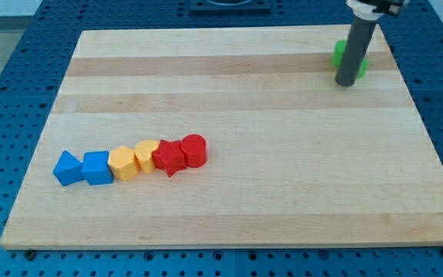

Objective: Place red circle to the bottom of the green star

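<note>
The red circle (194, 150) sits left of the board's middle, at the right end of a row of blocks. A green block (338, 55), mostly hidden behind my rod, lies near the view's top right; its shape cannot be made out. My tip (346, 83) rests on the board right at that green block, on its bottom side. The tip is far to the right of and above the red circle.
The row runs leftward from the red circle: a red star (169, 158), a yellow heart (145, 154), a yellow hexagon (123, 163), a blue cube (97, 168) and a blue block (68, 168). The wooden board (283, 192) lies on a blue pegboard table.
</note>
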Motion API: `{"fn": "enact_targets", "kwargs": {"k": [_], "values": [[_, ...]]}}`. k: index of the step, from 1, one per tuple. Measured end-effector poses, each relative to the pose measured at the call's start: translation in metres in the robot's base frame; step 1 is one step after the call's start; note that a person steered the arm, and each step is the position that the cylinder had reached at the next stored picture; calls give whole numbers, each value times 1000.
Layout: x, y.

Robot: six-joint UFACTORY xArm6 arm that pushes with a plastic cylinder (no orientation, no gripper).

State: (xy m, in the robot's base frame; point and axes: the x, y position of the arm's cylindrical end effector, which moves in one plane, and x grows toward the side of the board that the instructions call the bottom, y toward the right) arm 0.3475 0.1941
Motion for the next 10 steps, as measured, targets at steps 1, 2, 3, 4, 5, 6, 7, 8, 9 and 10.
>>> {"fn": "enact_targets", "kwargs": {"k": [1,2,3,4,5,6,7,8,9,10], "values": [[21,-3],[29,-45],[16,-134],[26,-233],[53,-316],[110,-331],[153,-317],[164,-252],[160,-191],[159,-211]]}}
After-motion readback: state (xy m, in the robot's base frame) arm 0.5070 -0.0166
